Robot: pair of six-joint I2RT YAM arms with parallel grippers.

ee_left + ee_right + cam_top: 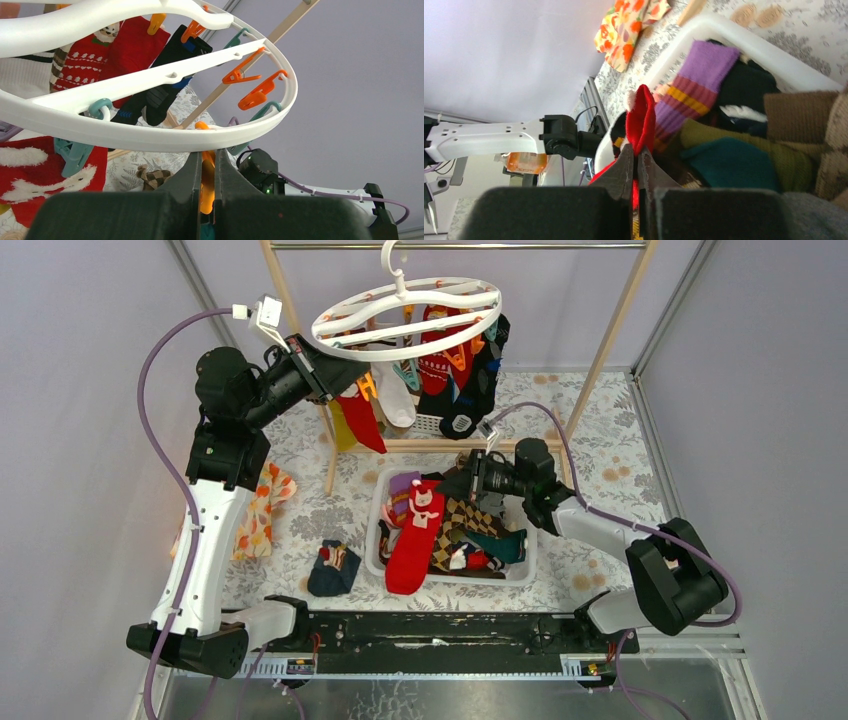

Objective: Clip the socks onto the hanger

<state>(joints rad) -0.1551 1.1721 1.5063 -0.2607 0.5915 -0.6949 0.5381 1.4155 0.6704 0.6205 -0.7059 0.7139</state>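
The white ring hanger [405, 315] hangs by its hook from the rack rod, and several socks are clipped under it, among them a red patterned one [440, 360] and a black one [480, 380]. My left gripper [207, 162] is just below the ring's near rim [150, 135], shut on an orange clip [207, 185]. More socks lie heaped in the white basket [375, 540]. My right gripper [636, 150] reaches over the heap from the right and is shut on a fold of a red sock [641, 117], the long red one [415, 535] at the basket's left.
The wooden-framed rack [610, 330] stands at the back. An orange-flowered cloth [262, 510] lies by the left arm. A dark sock [333, 570] lies on the table left of the basket. Free orange clips [257, 92] dangle from the ring's far side.
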